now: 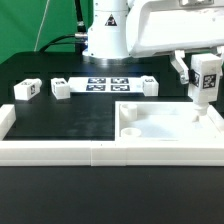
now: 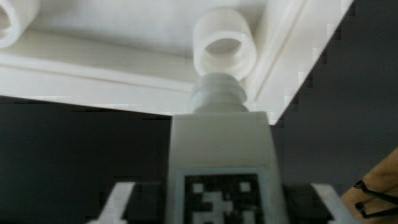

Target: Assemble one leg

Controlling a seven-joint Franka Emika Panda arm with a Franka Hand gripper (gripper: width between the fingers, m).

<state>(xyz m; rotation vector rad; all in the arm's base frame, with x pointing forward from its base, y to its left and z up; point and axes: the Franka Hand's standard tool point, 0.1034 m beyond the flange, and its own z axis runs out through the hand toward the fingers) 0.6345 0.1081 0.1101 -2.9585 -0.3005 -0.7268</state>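
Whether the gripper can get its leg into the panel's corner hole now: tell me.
Likely yes: the gripper holds the leg upright, its tip right at the corner hole, nothing between.

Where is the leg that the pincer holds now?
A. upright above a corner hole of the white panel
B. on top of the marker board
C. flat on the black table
A: the pincer holds the leg upright, its tip aimed at a corner hole of the panel.

My arm [image 1: 150, 35], glossy white, rounded base column [image 1: 105, 30] at twelve o'clock, boxy white-bodied gripper [image 1: 203, 76] at two o'clock.
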